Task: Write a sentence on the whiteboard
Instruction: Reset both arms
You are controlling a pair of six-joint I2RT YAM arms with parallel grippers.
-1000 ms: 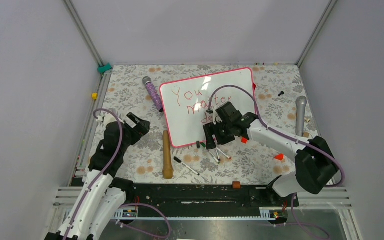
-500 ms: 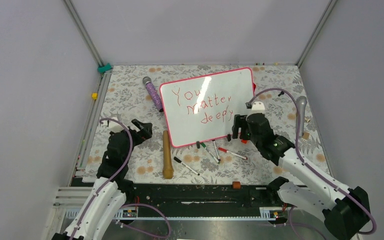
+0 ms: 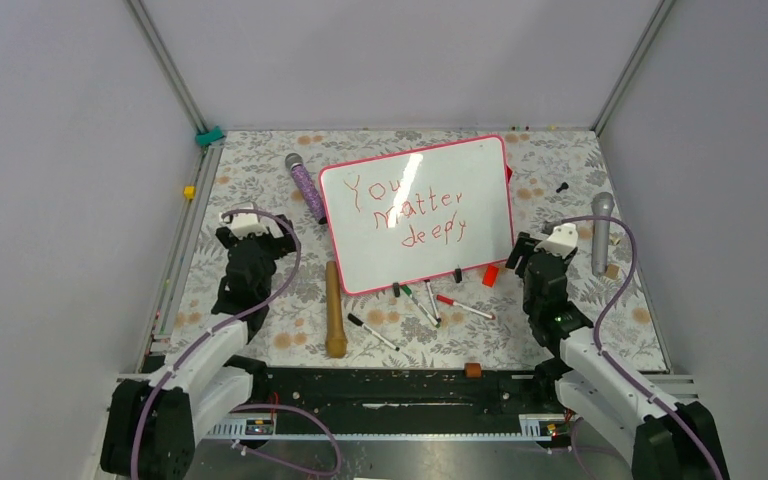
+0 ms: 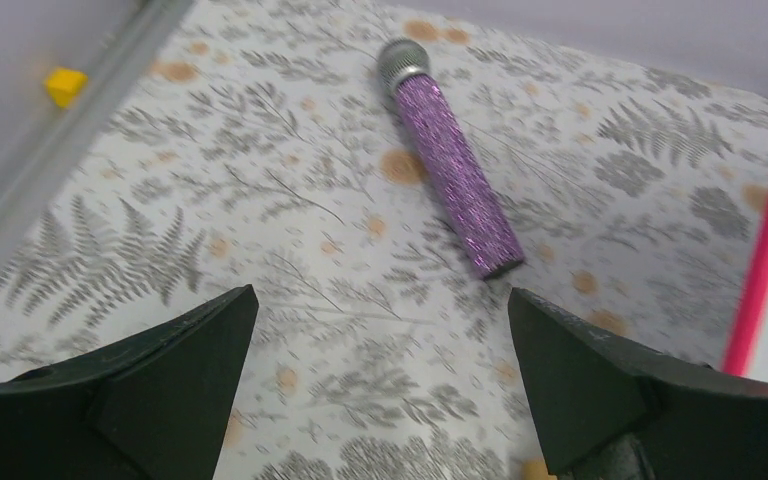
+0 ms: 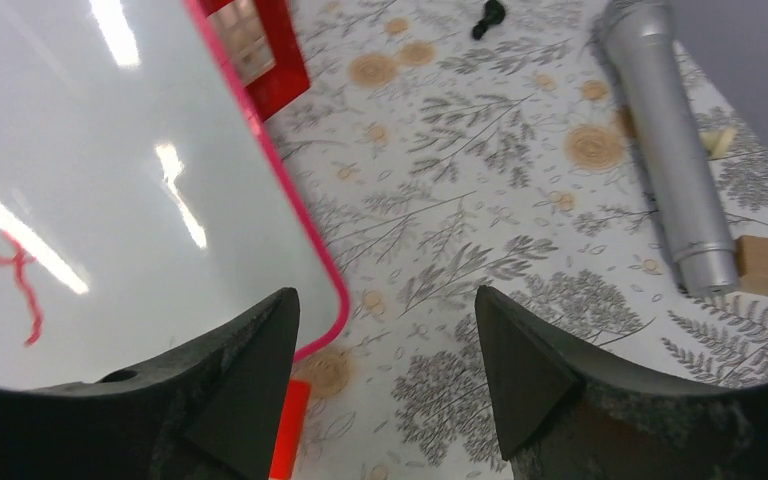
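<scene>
At twelve o'clock from my bases lies the glossy white, pink-framed whiteboard, and its red handwritten sentence looks complete. My left gripper at its nine o'clock and my right gripper at its four gape empty. I'd steer both wide of the ink.

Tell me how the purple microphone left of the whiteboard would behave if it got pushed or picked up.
The purple microphone is a round cylinder lying on its side, so a sideways push would probably roll it. Its body looks rigid, so it should stay stiff when lifted. The glittery surface likely gives some grip.
</scene>
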